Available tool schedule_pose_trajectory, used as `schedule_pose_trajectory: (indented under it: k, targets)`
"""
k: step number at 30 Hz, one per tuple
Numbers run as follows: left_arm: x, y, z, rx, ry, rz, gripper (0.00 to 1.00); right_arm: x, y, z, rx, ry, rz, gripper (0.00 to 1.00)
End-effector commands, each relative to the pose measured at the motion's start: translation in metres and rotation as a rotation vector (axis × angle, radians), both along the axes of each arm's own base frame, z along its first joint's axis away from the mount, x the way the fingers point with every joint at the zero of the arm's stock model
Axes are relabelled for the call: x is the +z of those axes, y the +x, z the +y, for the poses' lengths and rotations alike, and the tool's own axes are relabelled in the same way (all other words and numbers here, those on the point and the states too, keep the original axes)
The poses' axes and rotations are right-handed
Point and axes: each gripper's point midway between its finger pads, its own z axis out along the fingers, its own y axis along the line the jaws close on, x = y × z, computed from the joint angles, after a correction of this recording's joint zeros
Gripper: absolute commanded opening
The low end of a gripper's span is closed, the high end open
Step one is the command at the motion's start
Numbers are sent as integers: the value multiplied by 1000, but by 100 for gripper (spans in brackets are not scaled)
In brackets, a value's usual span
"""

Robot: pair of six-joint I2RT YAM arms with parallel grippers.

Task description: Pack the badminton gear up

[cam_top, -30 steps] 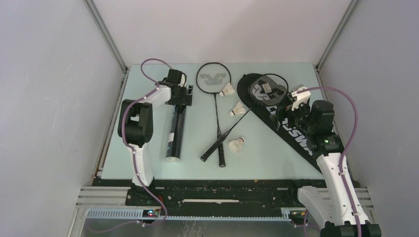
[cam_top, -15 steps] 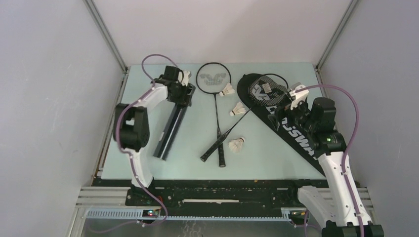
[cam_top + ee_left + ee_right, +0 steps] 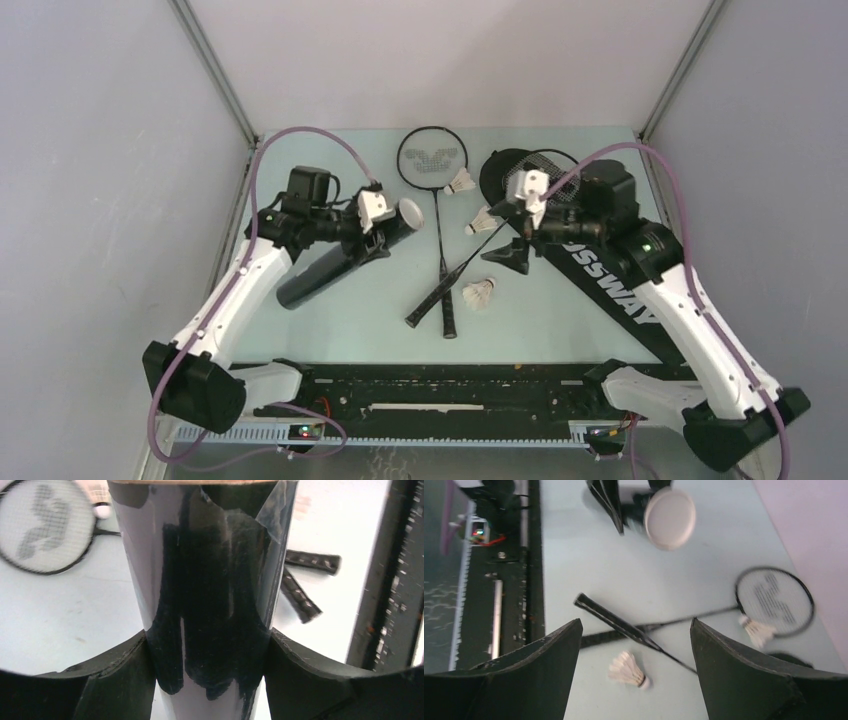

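Left jaws grip the glossy black tube (image 3: pixel 210 605), tilted above the desk (image 3: pixel 380 312); it may slip free and roll. Right jaws gape empty above a shuttlecock (image 3: pixel 628 670), liable to scatter it.

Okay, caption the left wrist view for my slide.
Left gripper clamped on the long black cylindrical tube.

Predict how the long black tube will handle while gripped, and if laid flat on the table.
The black tube looks glossy, with reflections along its wall, so it may slip in the left claw unless squeezed firmly. Being round, it would probably roll if laid on the table. It seems stiff: gripped near its capped end, it shows no sag.
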Motion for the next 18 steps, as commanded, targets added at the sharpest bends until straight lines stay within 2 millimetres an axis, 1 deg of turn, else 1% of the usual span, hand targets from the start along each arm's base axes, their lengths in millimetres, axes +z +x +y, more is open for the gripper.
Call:
schedule_pose_trajectory:
  k: [1, 2, 7, 12, 14, 18]
  targets:
    - [1, -43, -18, -194, -44, -19, 33, 15, -22, 31, 168, -48, -85, 87]
    - [2, -50, -21, -213, -55, -19, 32, 12, -30, 40, 206, -62, -82, 87]
    - [4, -79, -34, -292, -110, -13, 29, -4, -45, 71, 310, -114, -58, 85]
    - [4, -89, -38, -320, -132, -22, 27, -15, -47, 93, 329, -178, -51, 79]
    - [5, -92, -39, -331, -140, -23, 27, -15, -46, 100, 328, -189, -52, 75]
    - [6, -94, -43, -339, -158, -12, 26, -30, -48, 111, 332, -238, -59, 66]
